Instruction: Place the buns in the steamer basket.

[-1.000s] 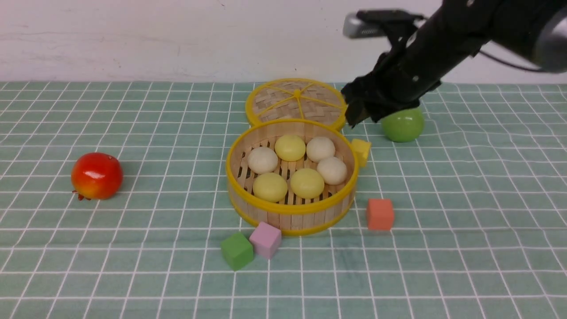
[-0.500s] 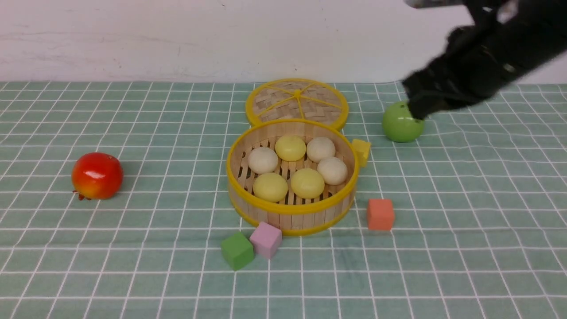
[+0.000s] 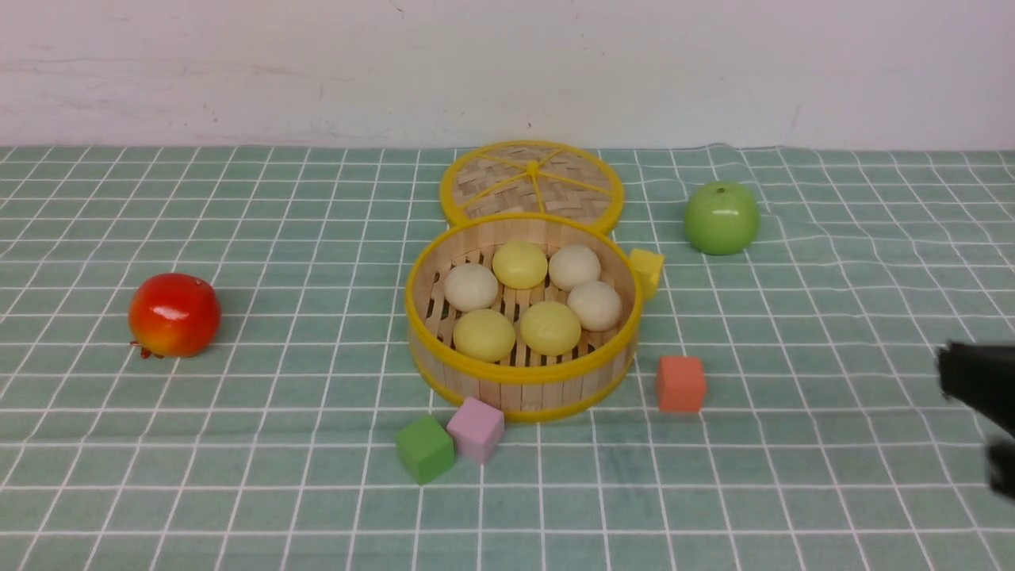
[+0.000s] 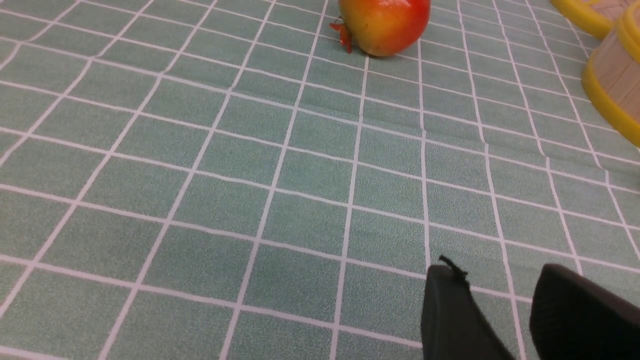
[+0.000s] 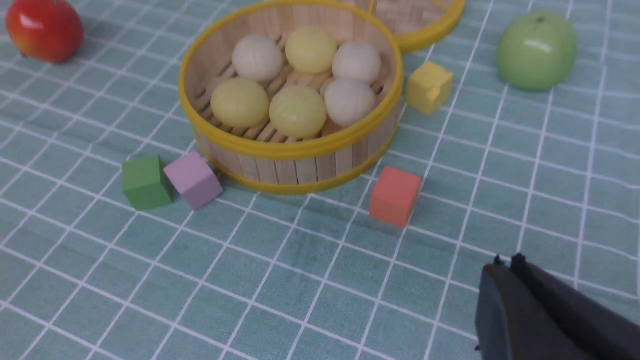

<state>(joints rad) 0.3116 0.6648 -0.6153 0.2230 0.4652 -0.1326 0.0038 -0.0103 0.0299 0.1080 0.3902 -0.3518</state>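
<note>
Several buns (image 3: 519, 264), pale yellow and beige-white, lie inside the round bamboo steamer basket (image 3: 519, 373) at the middle of the table. The right wrist view looks down on the same buns (image 5: 297, 110) within the basket (image 5: 290, 150). My right gripper (image 3: 951, 373) is raised at the far right edge, well clear of the basket. In its wrist view the right gripper (image 5: 506, 261) is shut with nothing in it. My left gripper (image 4: 497, 272) shows only in its wrist view, open and empty above the cloth, with the basket wall (image 4: 617, 75) off to one side.
The flat woven lid (image 3: 531, 178) lies just behind the basket. A green apple (image 3: 721, 216) sits back right and a red fruit (image 3: 173, 314) at the left. A yellow cube (image 3: 647, 270), orange cube (image 3: 680, 383), pink cube (image 3: 475, 429) and green cube (image 3: 424, 448) ring the basket.
My right arm has swung from above the lid and green apple out to the table's right edge, and its gripper has shut. The buns, the basket and the other things lie where they were.
</note>
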